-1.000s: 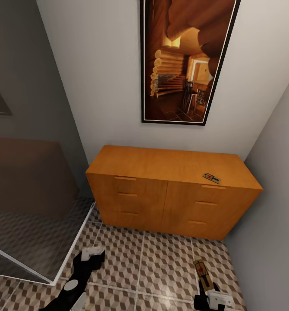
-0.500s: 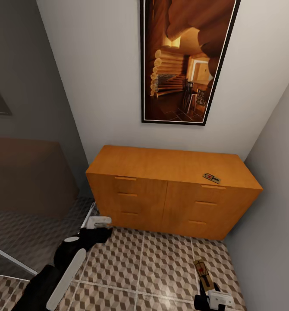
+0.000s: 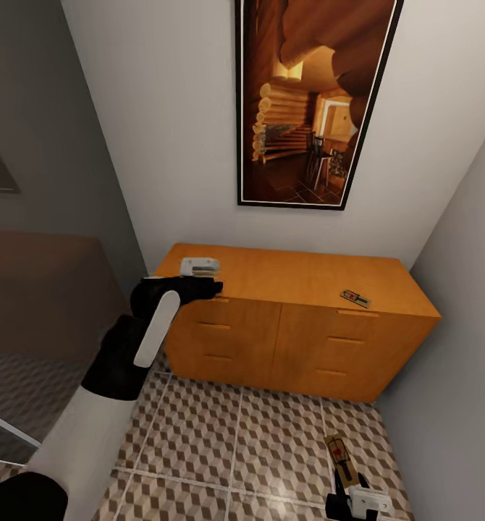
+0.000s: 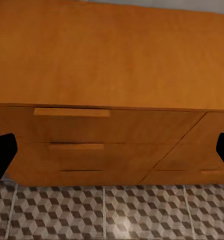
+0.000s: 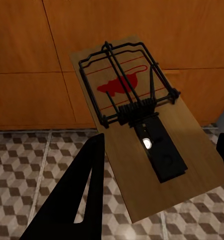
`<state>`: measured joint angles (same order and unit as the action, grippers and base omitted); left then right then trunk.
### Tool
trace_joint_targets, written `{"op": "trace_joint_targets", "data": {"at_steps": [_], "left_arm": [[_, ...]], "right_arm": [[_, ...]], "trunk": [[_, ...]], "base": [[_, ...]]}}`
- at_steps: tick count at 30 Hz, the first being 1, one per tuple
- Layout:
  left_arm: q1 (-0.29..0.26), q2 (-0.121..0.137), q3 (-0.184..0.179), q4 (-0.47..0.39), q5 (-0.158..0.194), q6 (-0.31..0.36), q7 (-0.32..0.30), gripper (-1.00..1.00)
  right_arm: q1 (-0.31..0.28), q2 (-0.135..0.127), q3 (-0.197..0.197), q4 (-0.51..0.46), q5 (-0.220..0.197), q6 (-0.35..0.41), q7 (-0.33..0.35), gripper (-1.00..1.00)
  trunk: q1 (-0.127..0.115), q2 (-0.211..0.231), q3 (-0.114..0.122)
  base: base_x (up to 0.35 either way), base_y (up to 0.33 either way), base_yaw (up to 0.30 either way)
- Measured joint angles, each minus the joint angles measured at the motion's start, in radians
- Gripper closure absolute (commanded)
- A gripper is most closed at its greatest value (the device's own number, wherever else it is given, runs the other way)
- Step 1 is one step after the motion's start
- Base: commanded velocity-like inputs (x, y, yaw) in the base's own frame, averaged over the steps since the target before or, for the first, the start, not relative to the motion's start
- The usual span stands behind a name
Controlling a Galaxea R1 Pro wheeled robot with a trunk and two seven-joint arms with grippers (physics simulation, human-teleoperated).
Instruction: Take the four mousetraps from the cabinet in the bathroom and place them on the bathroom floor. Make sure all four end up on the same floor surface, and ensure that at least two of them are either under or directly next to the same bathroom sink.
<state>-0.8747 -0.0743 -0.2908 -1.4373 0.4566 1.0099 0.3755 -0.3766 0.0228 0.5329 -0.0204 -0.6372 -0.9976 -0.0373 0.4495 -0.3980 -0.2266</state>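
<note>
Wire-sprung flat wooden mousetrap [image 5: 142, 130] sits clamped in right hand [image 3: 358, 499].

One mousetrap [image 3: 355, 297], a small flat brown board with dark wire and a red spot, lies on the top of the orange-brown cabinet [image 3: 286, 275] toward 3 o'clock, near its front edge. A second mousetrap [image 5: 134, 120] is gripped between the right tool's [image 3: 352, 492] fingers above the cube-patterned bathroom floor [image 3: 271, 449], wire side up.

Framed log-cabin picture [image 3: 311, 101] on white wall [image 3: 163, 130].
</note>
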Motion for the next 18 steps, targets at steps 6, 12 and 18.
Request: {"op": "trace_joint_targets", "data": {"at_steps": [6, 12, 18], "left_arm": [[-0.169, -0.015, 0.002, 0.198, 0.000, -0.002, 0.002, -1.00], [-0.189, 0.014, -0.003, 0.139, -0.001, 0.007, -0.002, -1.00], [-0.190, 0.065, -0.024, 0.072, -0.001, 0.008, -0.005, -1.00]], "right_arm": [[0.000, 0.000, 0.000, 0.000, 0.000, 0.000, 0.001, 1.00], [0.000, -0.001, 0.001, 0.001, -0.001, 0.000, -0.002, 1.00], [0.000, 0.001, 0.002, 0.001, -0.001, 0.000, -0.003, 1.00]], "trunk": [[0.000, 0.000, 0.000], [0.000, 0.000, 0.000], [0.000, 0.000, 0.002]], "base": [[0.000, 0.000, 0.000], [0.000, 0.000, -0.003], [0.000, 0.000, -0.160]]}}
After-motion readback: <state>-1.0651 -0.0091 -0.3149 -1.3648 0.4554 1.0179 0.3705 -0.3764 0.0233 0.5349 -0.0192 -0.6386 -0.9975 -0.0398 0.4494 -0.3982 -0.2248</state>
